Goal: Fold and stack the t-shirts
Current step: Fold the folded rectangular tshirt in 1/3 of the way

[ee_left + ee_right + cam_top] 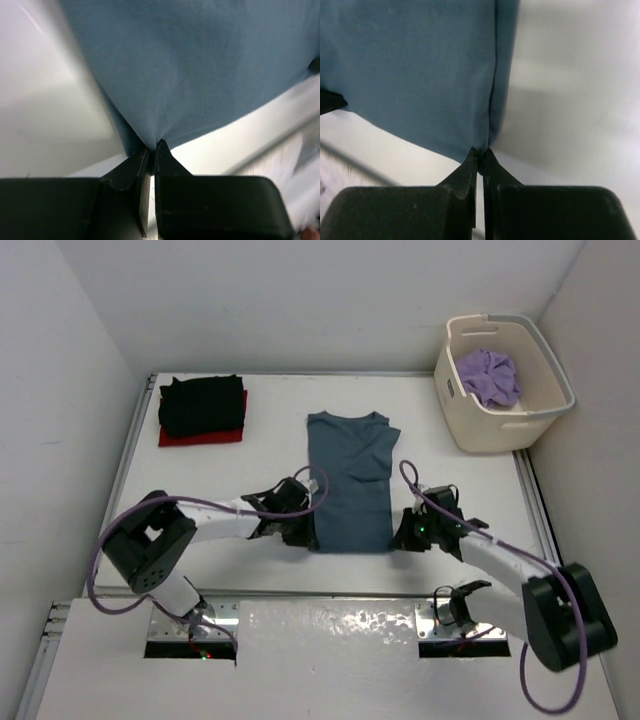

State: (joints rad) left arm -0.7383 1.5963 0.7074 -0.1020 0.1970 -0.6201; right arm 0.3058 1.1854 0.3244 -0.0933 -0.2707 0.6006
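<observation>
Though masked from overhead, both near corners of the teal t-shirt (350, 480) are shown by the wrist views clamped in the closed left fingers (132, 170) and right fingers (465, 173).

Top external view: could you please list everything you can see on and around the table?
teal-blue t-shirt: one, teal-blue, flat, table centre
black t-shirt: one, black, folded, far left, atop the red
red t-shirt: one, red, folded, under the black
lavender t-shirt: one, lavender, bunched in the basket
basket: one, cream, far right
table: one, white
left arm: one, black-and-white, jaws shut on teal-blue t-shirt's near-left corner
right arm: one, black-and-white, jaws shut on its near-right corner
</observation>
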